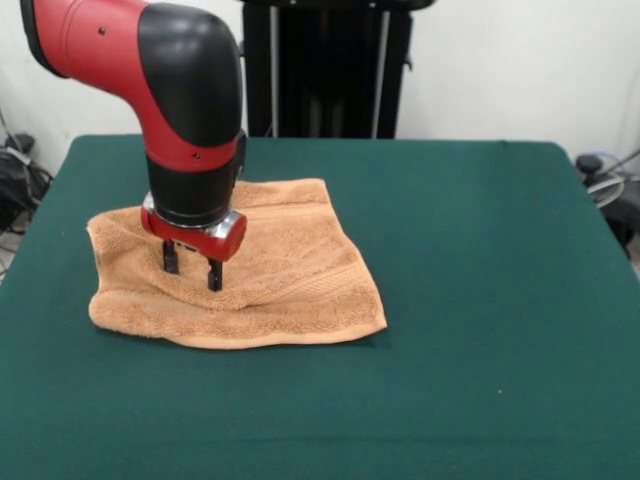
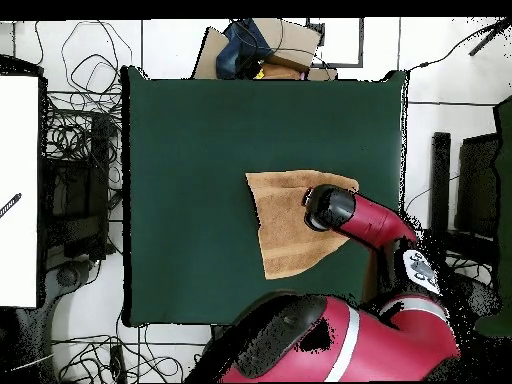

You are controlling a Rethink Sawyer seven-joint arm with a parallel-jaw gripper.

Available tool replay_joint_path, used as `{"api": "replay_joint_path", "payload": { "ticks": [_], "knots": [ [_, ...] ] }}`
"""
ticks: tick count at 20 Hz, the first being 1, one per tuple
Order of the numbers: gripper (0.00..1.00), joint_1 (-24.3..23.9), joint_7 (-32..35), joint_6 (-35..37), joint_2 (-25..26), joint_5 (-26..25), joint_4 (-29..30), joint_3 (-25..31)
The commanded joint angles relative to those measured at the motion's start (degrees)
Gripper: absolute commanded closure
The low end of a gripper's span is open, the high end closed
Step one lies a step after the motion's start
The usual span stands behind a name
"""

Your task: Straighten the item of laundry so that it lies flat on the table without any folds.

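The towel [image 1: 250, 270] lies on the green table [image 1: 480, 300], spread mostly open but rumpled, with a raised fold running across its middle. In the front view it sits toward the table's left edge, nearer the far side. The gripper [image 1: 192, 268] stands upright over it, two dark fingers parted a little, tips seemingly pressing into the cloth; whether they pinch any is unclear. The red arm [image 2: 365, 222] covers the towel's corner from overhead. Cables [image 2: 75, 150] crowd the floor beyond the table.
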Motion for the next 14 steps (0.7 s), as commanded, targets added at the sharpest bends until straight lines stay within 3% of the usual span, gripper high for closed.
{"api": "replay_joint_path", "payload": {
  "ticks": [1,14],
  "knots": [
    [0.0,1.83,6.9,-2.37,2.89,-1.33,-0.69,2.33],
    [0.0,0.52,8.39,-6.6,0.22,-2.05,5.57,2.15]
  ]
}}
